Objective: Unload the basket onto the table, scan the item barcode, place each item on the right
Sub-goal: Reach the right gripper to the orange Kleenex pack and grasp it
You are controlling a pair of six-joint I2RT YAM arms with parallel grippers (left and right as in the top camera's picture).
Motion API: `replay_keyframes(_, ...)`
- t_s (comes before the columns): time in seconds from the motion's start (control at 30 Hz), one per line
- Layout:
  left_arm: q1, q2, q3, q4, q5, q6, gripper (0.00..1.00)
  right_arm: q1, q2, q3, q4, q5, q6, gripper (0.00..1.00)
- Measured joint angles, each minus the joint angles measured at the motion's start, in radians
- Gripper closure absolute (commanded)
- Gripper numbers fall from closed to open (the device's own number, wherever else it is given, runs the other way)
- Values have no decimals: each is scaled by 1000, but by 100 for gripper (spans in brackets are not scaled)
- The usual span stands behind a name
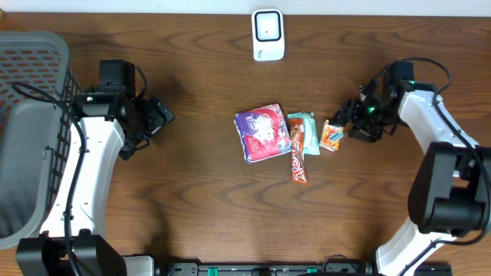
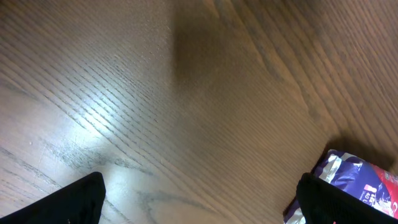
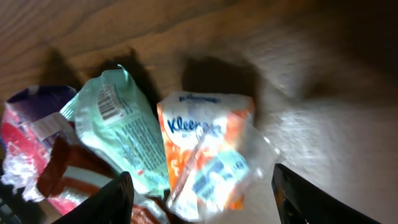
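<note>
Orange-and-white soft plastic Kleenex tissue pack (image 3: 205, 149) lay on the wooden counter (image 3: 323, 124) between my spread right fingers (image 3: 115, 202), not pinched. Judged light, squashy, slick: grip across its middle. Left fingers (image 2: 81, 199) spread, empty.

A dark brown wooden worktop (image 1: 192, 92) with bold, wavy grain fills nearly the whole overhead view. A narrow pale strip (image 1: 115, 4) runs along its far edge; what it belongs to cannot be told. A grey plastic lattice basket (image 1: 31, 54) stands at the left edge. Light leaves a pale sheen (image 2: 93, 118) on the wood in the left wrist view.
</note>
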Motion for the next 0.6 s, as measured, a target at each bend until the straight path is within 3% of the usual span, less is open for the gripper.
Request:
replay_keyframes(0.37, 0, 0, 0, 0, 0, 0, 2, 13, 57, 0, 13, -9, -3, 41)
replay_keyframes(0.5, 0, 0, 0, 0, 0, 0, 2, 13, 69, 0, -9, -8, -5, 36)
replay_keyframes(0.6, 0, 0, 0, 0, 0, 0, 2, 13, 69, 0, -24, 0, -6, 38)
